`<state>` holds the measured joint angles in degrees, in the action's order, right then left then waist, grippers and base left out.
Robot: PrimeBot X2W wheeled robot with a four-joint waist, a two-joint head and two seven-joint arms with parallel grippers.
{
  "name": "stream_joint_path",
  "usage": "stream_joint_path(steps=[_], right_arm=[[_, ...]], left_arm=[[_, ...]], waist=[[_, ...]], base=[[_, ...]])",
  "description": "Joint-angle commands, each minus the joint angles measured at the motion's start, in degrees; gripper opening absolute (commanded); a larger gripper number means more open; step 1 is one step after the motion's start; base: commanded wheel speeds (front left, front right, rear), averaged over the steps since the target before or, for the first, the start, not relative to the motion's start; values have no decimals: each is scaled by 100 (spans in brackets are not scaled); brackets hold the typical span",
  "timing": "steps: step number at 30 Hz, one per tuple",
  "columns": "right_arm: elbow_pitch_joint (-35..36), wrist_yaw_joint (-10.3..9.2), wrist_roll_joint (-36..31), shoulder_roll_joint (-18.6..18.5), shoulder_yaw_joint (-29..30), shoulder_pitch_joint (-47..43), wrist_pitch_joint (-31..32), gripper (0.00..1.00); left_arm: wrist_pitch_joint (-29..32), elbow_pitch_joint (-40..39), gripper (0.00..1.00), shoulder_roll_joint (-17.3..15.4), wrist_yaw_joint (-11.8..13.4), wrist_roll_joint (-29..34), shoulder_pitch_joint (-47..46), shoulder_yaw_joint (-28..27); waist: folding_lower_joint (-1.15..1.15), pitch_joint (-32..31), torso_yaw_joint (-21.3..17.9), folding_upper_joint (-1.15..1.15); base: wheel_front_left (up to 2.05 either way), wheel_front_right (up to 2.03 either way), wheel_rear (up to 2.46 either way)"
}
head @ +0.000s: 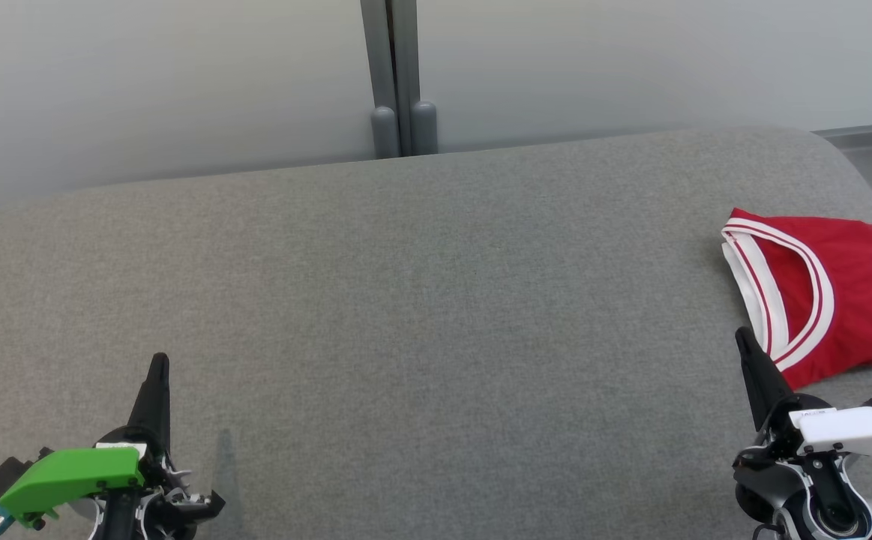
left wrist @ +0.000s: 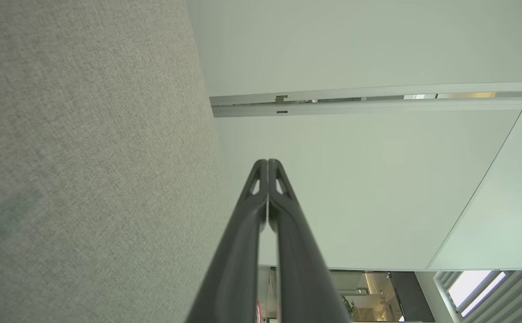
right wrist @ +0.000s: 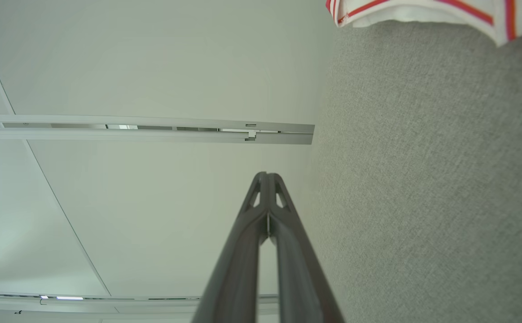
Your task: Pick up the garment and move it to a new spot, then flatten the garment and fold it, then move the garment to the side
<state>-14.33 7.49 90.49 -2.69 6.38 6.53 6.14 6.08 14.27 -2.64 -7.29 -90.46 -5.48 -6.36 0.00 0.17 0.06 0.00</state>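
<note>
Table (head: 421, 300): grey fabric-covered surface that spans the head view from left to right; its far edge is rounded and meets the wall.
Garment (head: 825, 289): red sleeveless jersey with white-and-red striped trim and white lettering. It lies on the table at the far right, neck opening turned to the left, its right part cut off by the picture edge.
Left gripper (head: 158, 361): at the near left, over bare table, well apart from the garment.
Left fingers (left wrist: 240, 251): 2 long dark fingers pressed together tip to tip, nothing between them.
Green cover (head: 68, 476): on the left wrist, at the near left corner.
Right gripper (head: 741, 334): at the near right, its tip just beside the garment's near-left edge.
Right fingers (right wrist: 243, 251): 2 fingers closed on each other and empty. In the right wrist view the garment's striped edge lies beyond the tips, apart from them.
White cover (head: 852, 427): on the right wrist.
Wall (head: 181, 75): pale panels behind the table.
Post (head: 398, 75): grey upright between 2 wall panels, far centre.
</note>
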Motion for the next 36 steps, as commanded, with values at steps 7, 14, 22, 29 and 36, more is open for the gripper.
stream_joint_path(steps=[7,14,22,29,36], right_arm=[[50,0,200,-35,26,-62,59,0],[49,0,201,-34,26,-62,59,0],[49,0,201,-34,25,-62,59,0],[49,0,201,-34,25,-62,59,0],[49,0,201,-34,25,-63,59,0]], left_arm=[[68,-27,0,-43,-37,-205,-106,-30],[67,-28,0,-42,-36,-205,-106,-29],[67,-28,0,-42,-36,-205,-106,-28],[67,-28,0,-42,-36,-204,-105,-28],[67,-29,0,-42,-36,-205,-105,-28]], waist=[[0,0,-6,0],[0,0,-6,0],[0,0,-6,0],[0,0,-6,0],[0,0,-6,0]], base=[[0,0,0],[0,0,0],[0,0,0],[0,0,0],[0,0,0]])
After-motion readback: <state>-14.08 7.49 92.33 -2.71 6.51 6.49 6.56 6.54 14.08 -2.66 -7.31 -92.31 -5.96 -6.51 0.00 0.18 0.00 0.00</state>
